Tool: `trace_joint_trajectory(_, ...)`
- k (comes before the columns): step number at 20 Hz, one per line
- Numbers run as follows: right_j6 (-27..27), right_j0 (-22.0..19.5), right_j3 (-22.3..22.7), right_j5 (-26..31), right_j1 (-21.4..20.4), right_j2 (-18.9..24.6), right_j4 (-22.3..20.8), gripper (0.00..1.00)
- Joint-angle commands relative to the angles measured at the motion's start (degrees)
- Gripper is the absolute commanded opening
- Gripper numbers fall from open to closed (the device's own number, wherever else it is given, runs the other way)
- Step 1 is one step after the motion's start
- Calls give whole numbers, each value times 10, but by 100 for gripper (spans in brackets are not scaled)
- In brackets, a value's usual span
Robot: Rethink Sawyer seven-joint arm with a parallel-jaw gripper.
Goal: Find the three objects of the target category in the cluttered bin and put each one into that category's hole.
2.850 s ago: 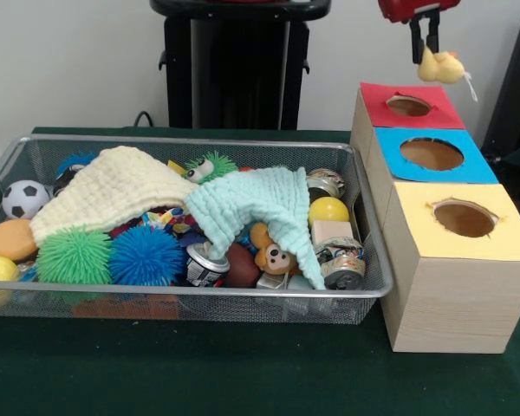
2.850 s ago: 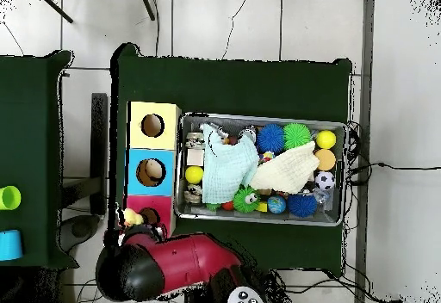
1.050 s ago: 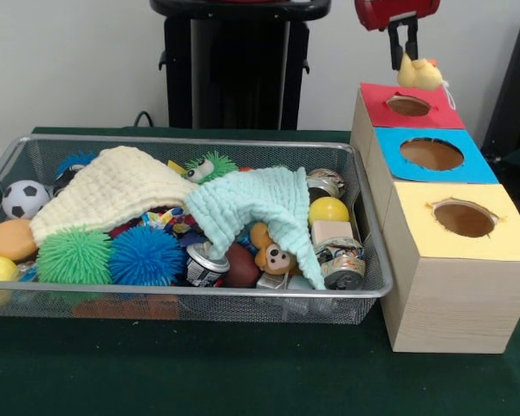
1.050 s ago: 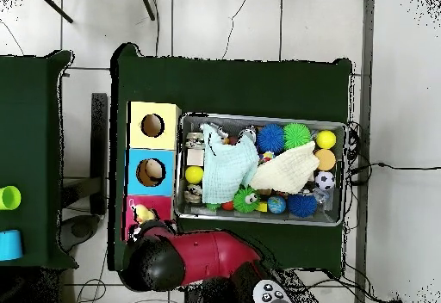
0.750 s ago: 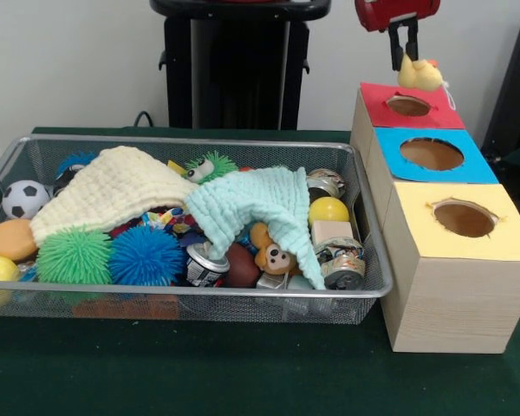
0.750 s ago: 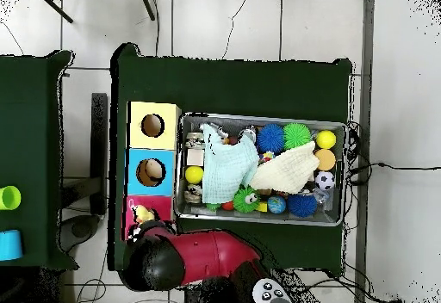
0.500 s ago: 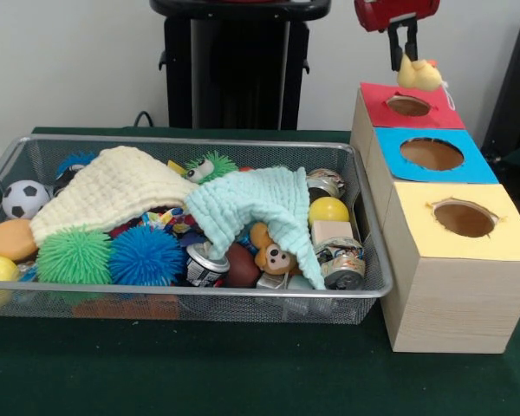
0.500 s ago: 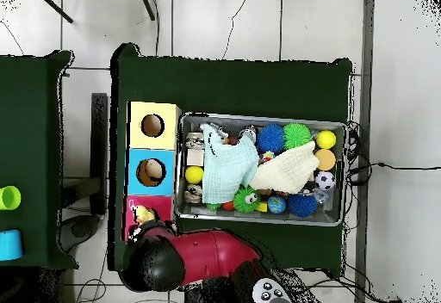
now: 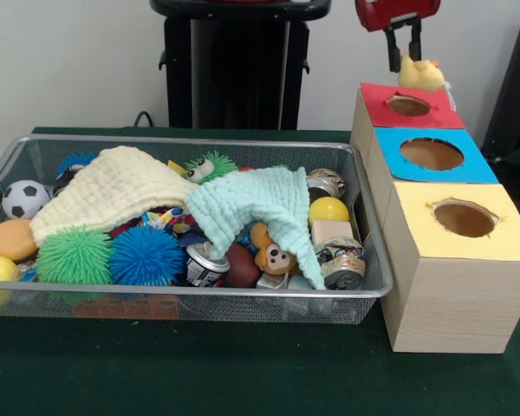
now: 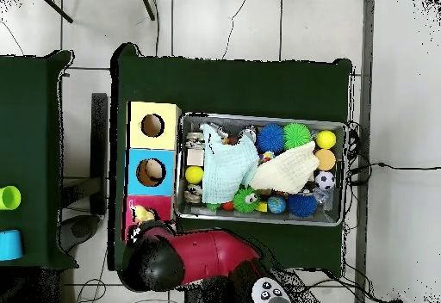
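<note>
Nearest the front camera, the green bench (image 9: 243,381) carries a wire bin (image 9: 182,299) and, to its right, a row of three wooden boxes. First in the row is the yellow-topped box (image 9: 459,260), behind it the blue-topped box (image 9: 433,156), and farthest the red-topped box (image 9: 409,106); each top has one round hole. Along the bin's front wall lie a green spiky ball (image 9: 74,256), a blue spiky ball (image 9: 146,256), a can (image 9: 206,264) and a monkey toy (image 9: 276,256). A pale green cloth (image 9: 256,208) and a cream cloth (image 9: 108,191) drape over the middle of the clutter. A soccer ball (image 9: 23,198) sits at the bin's left end.

At the far right, the tool (image 9: 402,54) hangs above the red-topped box, its fingers closed narrow on a yellow duck (image 9: 419,74). The duck is just above the red hole, not touching the box. In the overhead view the duck (image 10: 141,214) shows over the red top, beside the red arm (image 10: 194,258).
</note>
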Motion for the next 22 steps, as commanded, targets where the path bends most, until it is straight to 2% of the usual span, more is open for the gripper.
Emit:
trace_joint_trajectory(1, 7, -3, -42, 51, 4, 15, -28, 100)
trace_joint_trajectory(22, 17, 0, -37, 51, 11, 12, -21, 100)
